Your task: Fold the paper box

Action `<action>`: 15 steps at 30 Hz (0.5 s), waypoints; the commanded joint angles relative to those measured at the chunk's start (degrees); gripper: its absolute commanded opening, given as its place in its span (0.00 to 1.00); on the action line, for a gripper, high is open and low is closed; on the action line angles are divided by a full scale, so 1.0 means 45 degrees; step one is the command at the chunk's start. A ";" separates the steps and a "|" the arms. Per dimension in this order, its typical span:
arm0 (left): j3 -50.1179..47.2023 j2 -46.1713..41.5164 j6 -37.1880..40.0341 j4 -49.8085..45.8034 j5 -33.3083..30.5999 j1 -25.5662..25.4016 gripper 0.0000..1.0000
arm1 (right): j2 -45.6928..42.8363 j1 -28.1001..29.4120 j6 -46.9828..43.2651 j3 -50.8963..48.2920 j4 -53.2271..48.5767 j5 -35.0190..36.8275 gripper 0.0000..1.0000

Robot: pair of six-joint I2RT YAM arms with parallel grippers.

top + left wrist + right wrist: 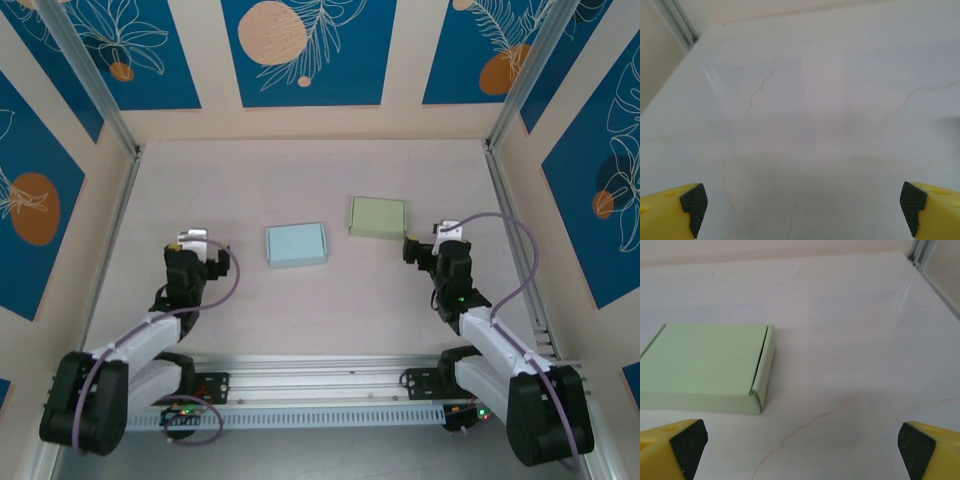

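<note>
Two closed paper boxes lie on the pale table. The light blue box (296, 245) sits near the middle, and the light green box (378, 216) lies just right of it and a little farther back. My left gripper (197, 250) hovers open to the left of the blue box, with bare table between its yellow fingers (670, 210). My right gripper (432, 240) stands open just right of the green box. In the right wrist view the green box (705, 365) lies ahead and to the left, its lid down, and it sits clear of the fingertips (687, 442).
Metal frame rails (110, 230) run along the left and right table edges, and patterned blue walls enclose the cell. A rail with cable duct (320, 410) spans the near edge between the arm bases.
</note>
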 commanded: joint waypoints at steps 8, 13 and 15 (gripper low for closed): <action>0.0269 0.2879 0.0953 0.4769 0.2136 0.0481 1.00 | 0.3056 -0.0904 -0.0788 -0.0204 0.5107 -0.2496 1.00; 0.0602 0.4754 0.1363 0.6038 0.2691 0.0669 1.00 | 0.4827 -0.0897 -0.1287 0.0280 0.6280 -0.3493 1.00; 0.0860 0.5228 0.1447 0.5956 0.3119 0.0746 1.00 | 0.5427 -0.0910 -0.1448 0.0489 0.6545 -0.3690 1.00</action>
